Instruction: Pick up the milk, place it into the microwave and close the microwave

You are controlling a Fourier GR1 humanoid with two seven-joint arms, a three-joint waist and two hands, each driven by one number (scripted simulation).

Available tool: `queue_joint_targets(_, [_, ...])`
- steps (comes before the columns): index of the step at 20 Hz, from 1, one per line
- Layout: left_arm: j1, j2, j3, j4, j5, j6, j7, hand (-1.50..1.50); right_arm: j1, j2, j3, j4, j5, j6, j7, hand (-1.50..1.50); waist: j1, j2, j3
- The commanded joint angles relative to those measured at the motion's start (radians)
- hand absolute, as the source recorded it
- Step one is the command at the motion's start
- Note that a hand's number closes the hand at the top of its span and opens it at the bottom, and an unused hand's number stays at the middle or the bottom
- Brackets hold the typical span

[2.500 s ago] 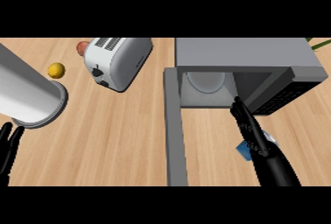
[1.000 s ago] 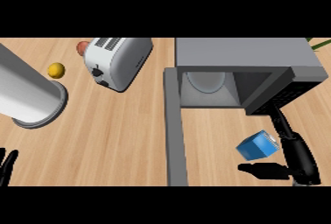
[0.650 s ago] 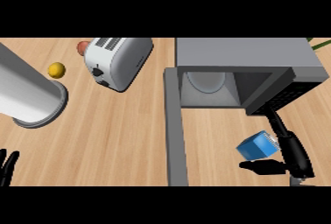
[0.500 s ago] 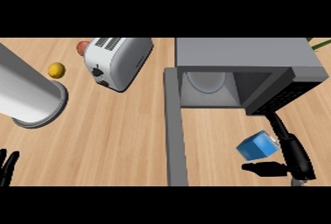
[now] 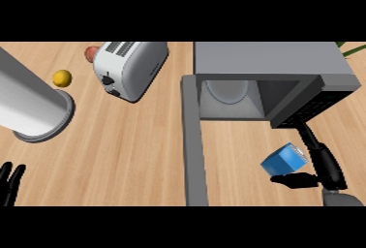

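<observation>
The milk (image 5: 283, 161) is a small blue carton with a white top, tilted, in front of the microwave's opening on the right. My right hand (image 5: 328, 167) is curled round it, long fingers (image 5: 312, 140) along its right side and the thumb (image 5: 296, 180) under its near edge. The grey microwave (image 5: 271, 60) stands at the back right with its door (image 5: 191, 145) swung open toward me. Inside it a white turntable plate (image 5: 229, 92) shows. My left hand (image 5: 9, 182) rests open at the lower left edge, fingers up.
A white toaster (image 5: 130, 68) stands left of the microwave, with a red object (image 5: 92, 52) behind it. A yellow lemon (image 5: 62, 78) lies beside a tall white cylinder (image 5: 27, 102) at the left. Green leaves (image 5: 353, 47) show at the top right corner.
My right hand has drawn back from the microwave's front to the lower right, and the milk now shows in its grasp. Over the last second it hardly moved. The left hand sank lower.
</observation>
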Motion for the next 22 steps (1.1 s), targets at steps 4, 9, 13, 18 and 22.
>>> queue_joint_targets(4, [-0.043, 0.006, 0.006, -0.018, 0.005, 0.018, 0.051, -1.50, -0.034, -0.042, -0.026, 0.177, -0.026, 0.099, -0.062, -1.50, 0.001, 0.009, 0.007])
queue_joint_targets(9, [-0.024, 0.035, 0.097, -0.021, 0.103, -0.028, 0.045, -1.50, -0.069, -0.031, -0.039, 0.304, -0.023, 0.092, -0.138, -1.50, 0.002, 0.009, 0.006])
queue_joint_targets(13, [0.014, -0.003, 0.028, -0.012, 0.028, -0.028, 0.012, -1.50, -0.147, -0.029, -0.058, 0.426, -0.014, 0.058, -0.206, -1.50, 0.004, 0.009, 0.007])
queue_joint_targets(18, [-0.039, 0.045, 0.129, 0.045, 0.096, -0.069, 0.011, -1.50, -0.125, 0.036, -0.052, 0.382, -0.052, 0.066, -0.218, -1.50, 0.000, 0.009, 0.006])
queue_joint_targets(22, [0.050, -0.003, -0.043, 0.022, -0.013, -0.003, -0.058, -1.50, -0.127, 0.035, -0.075, 0.453, -0.102, 0.168, -0.293, 1.50, 0.004, 0.008, 0.007])
